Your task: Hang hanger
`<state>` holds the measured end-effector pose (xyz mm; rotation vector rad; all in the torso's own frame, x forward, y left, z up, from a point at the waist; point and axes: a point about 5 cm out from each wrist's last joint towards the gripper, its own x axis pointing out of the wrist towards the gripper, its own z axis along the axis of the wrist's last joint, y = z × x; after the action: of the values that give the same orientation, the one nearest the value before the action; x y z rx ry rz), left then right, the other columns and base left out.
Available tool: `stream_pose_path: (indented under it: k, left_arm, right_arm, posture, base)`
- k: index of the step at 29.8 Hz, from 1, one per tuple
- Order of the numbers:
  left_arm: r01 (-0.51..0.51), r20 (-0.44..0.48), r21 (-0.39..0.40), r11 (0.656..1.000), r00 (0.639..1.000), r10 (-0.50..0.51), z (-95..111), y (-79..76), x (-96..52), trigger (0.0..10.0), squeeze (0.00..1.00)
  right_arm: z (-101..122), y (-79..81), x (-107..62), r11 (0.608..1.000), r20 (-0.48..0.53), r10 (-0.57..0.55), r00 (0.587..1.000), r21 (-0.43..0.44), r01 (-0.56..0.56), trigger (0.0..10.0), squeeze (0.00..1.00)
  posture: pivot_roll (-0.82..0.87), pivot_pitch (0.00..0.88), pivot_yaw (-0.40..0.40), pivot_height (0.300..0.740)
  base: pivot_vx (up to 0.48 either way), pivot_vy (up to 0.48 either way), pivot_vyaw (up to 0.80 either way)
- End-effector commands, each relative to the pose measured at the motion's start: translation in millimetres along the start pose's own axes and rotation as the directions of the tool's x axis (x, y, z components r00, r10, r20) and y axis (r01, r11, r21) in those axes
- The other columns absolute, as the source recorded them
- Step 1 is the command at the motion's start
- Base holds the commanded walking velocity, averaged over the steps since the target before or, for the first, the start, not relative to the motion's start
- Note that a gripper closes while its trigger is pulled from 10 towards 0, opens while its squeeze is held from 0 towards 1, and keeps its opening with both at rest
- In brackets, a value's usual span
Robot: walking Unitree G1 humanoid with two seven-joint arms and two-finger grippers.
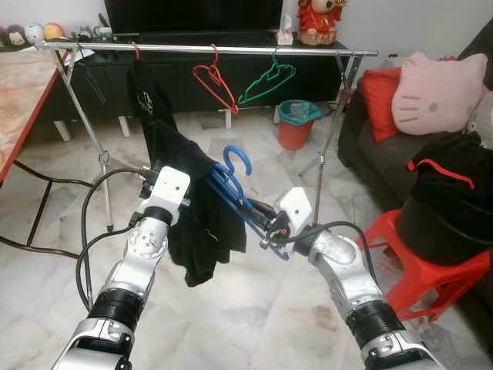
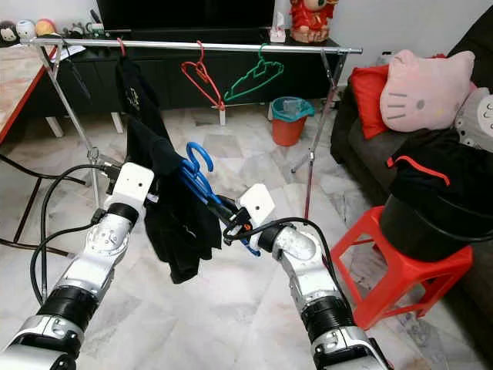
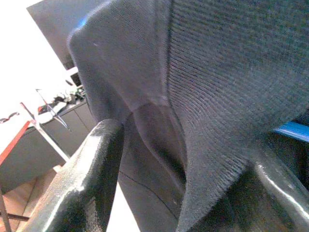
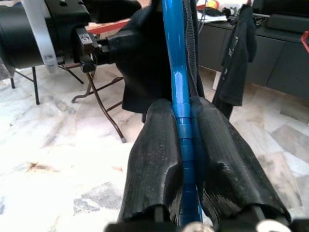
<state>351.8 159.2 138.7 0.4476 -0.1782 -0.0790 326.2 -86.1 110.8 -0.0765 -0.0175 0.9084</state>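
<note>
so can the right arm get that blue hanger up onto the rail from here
Probably yes. The right pincer is shut on the blue hanger, hook upward, and the rail has a bare stretch between the red hanger and black garment. The rail looks far, so a step forward may be needed.

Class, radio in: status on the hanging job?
Right gripper shut on blue hanger. Left gripper open at black garment draped on it. Rail ahead, with red hanger and green hanger.

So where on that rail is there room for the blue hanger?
The rail is bare between the hung black garment and the red hanger, and again from the green hanger to the right post. Red and green hang close together.
</note>
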Motion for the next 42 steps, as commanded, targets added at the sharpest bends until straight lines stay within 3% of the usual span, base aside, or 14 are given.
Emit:
stream_pose_path:
  k: [1,29,42]
  left_arm:
    - [0.024,-0.001,0.022,0.999,1.0,-0.024,1.1,-3.2,2.6,0.0,0.0]
    - [0.002,-0.01,0.017,1.0,1.0,-0.001,-1.5,-1.3,3.9,0.0,0.0]
    - [0.002,-0.013,0.01,1.0,1.0,-0.002,-2.5,-0.4,2.8,0.0,0.0]
  right_arm:
    - [15.7,-0.1,3.1,1.0,0.065,0.009,0.998,-0.028,-0.007,0.0,0.0]
    - [14.2,4.2,1.1,0.998,0.037,0.048,0.998,-0.037,-0.047,0.0,0.0]
    - [-11.4,3.2,-7.7,0.998,-0.089,0.022,0.996,-0.052,-0.027,0.0,0.0]
  posture:
    - [0.01,0.0,-0.071,0.74]
    - [0.01,0.0,-0.072,0.74]
    - [0.01,0.0,-0.072,0.74]
  base:
    - [0.0,0.0,0.0]
    - [0.0,0.0,0.0]
    - [0.0,0.0,0.0]
